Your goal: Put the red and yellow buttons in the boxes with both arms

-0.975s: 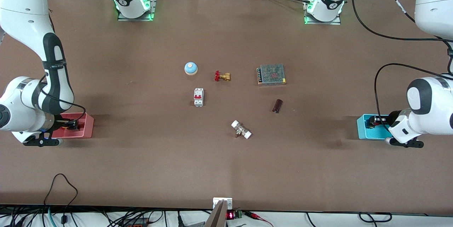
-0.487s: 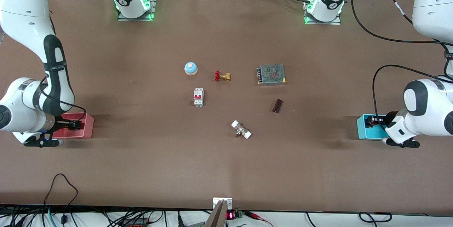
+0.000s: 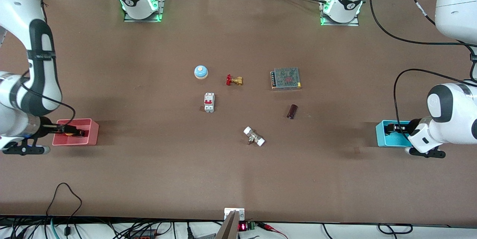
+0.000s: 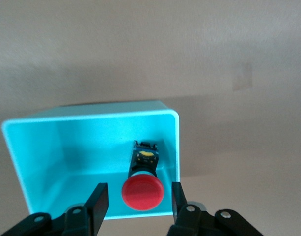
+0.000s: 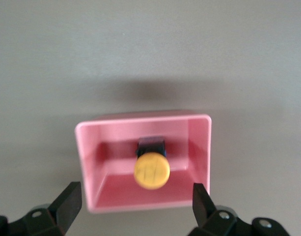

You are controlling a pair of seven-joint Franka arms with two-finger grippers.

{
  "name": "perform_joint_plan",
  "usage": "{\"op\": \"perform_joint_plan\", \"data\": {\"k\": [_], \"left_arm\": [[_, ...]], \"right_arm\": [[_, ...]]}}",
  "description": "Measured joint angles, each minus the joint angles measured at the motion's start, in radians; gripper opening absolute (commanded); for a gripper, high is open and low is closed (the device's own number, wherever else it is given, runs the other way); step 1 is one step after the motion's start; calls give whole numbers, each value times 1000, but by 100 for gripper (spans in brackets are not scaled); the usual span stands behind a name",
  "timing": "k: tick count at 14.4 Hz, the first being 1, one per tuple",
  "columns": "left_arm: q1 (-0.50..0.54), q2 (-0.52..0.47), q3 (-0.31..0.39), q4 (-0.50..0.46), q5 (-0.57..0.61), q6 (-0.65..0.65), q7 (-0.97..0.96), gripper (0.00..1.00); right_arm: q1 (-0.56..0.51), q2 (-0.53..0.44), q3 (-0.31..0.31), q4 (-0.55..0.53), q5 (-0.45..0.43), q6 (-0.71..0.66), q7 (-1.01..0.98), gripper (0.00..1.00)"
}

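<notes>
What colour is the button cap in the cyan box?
Red: the button lies in the cyan box, clearest in the left wrist view.

Red button [image 4: 142, 188] in cyan box [image 4: 37, 147]; yellow button [image 5: 151, 170] in pink box [image 5: 199, 142].

Red button [image 4: 142, 193] in cyan box [image 4: 37, 142] — yellow [image 5: 151, 170] in pink [image 5: 199, 142]

Both grippers, left [image 4: 136, 199] and right [image 5: 136, 199] (fingers spread)
</notes>
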Motion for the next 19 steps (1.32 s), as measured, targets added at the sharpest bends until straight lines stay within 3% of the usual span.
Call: {"op": "perform_joint_plan", "data": {"k": [4,9,14,19], "left_arm": [[-20,-2,-6,46,0,0,-67,85],[-103,-57,-11,64,1,-2,-241,97],[-135,-253,-17,-23,2,-29,-302,100],[-133,-518,-21,-201,2,-71,-295,100]], "right_arm": [[21,-139,41,5,4,-159,44,100],[168,-297,55,6,5,-333,166,100],[186,-455,39,3,3,-499,180,100],[110,-513,24,-69,-38,-489,164,100]]}}
